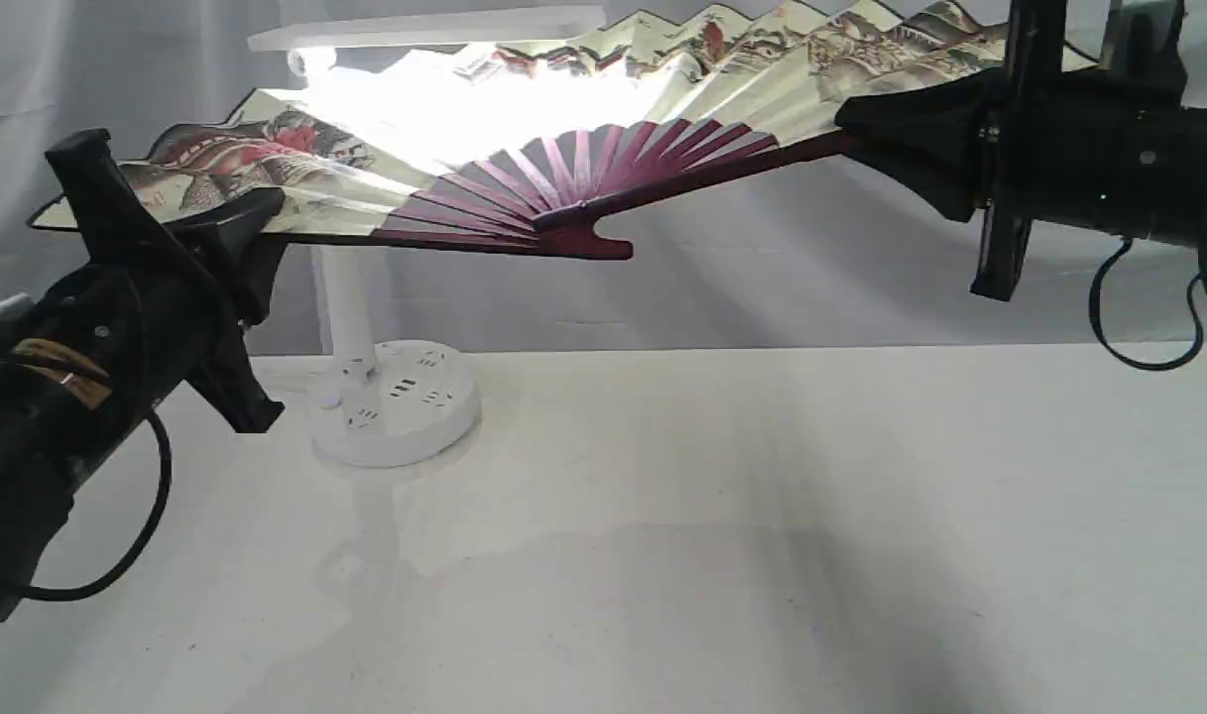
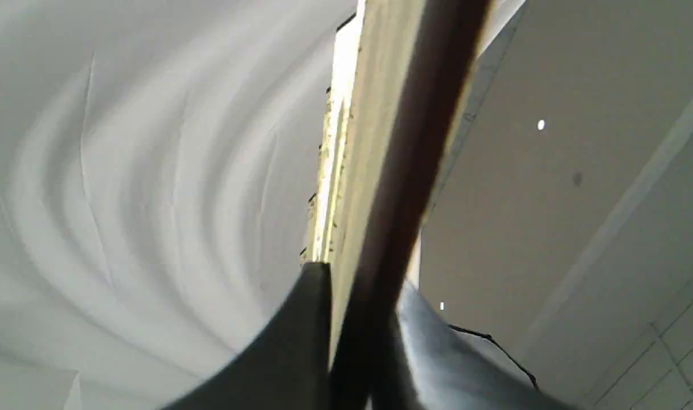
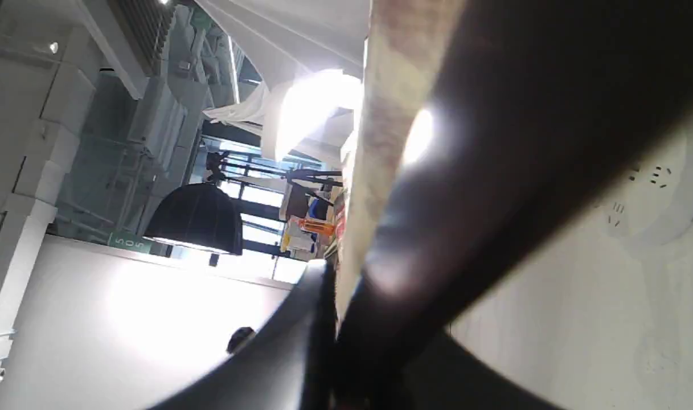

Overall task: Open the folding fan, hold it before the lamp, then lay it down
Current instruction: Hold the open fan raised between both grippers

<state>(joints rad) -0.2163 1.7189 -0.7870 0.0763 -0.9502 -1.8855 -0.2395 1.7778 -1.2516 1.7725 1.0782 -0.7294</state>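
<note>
At left gripper [image 1: 249, 230]: clenched on the left outer guard of the folding fan [image 1: 563, 183]. In left wrist view, dark rib and cream leaf edge pinched between both black pads. At right gripper [image 1: 853, 127]: likewise clamped, on the right outer guard, rib wedged tight between the pads in right wrist view. No gap visible at either pair of jaws.

Outward from the jaws: fan fully spread, long axis running left to right from one gripper to the other, right end higher than left. Pivot low at centre, pleated leaf rising up and back. Held well above the table [image 1: 722, 516], touching nothing but the grippers. Directly before the lamp [image 1: 395, 402], with the glow burning through the left-centre leaf, just under the light bar [image 1: 424, 27]. Lamp base below the left half of the fan, near the left arm.

Neither arm nearer, one at each end. Left arm reaching up at a slant from lower left. Right arm close to level, entering high from the right edge.

Probably at the holding step, laying down not yet done. For that: descend with both ends together, level out the tilt, and likely shift away from the lamp base and post before release.
</note>
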